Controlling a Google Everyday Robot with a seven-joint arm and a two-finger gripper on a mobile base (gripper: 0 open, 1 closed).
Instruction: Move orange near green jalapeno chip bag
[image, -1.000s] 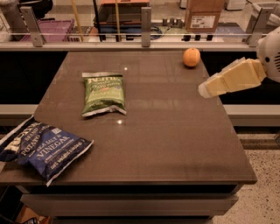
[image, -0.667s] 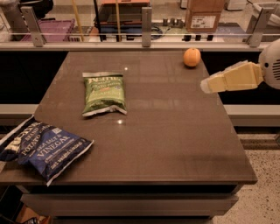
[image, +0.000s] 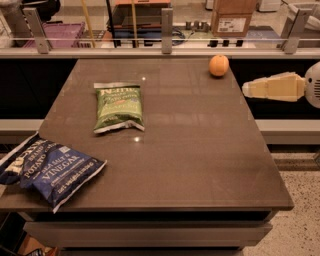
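I've got the orange (image: 218, 65) far-right on the counter (image: 200, 165), gripper (image: 248, 89) just off the R edge, near it but apart, green jalapeno chip bag (image: 118, 107) flat well to the left, blue vinegar bag (image: 50, 170) overhanging the front-left corner.

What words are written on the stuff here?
"POTATO" and "VINEGAR": on the blue bag.
Green bag: white lettering, too blurred to read.
Box label: too small to read.
Orange and gripper, just right of the table: no text.
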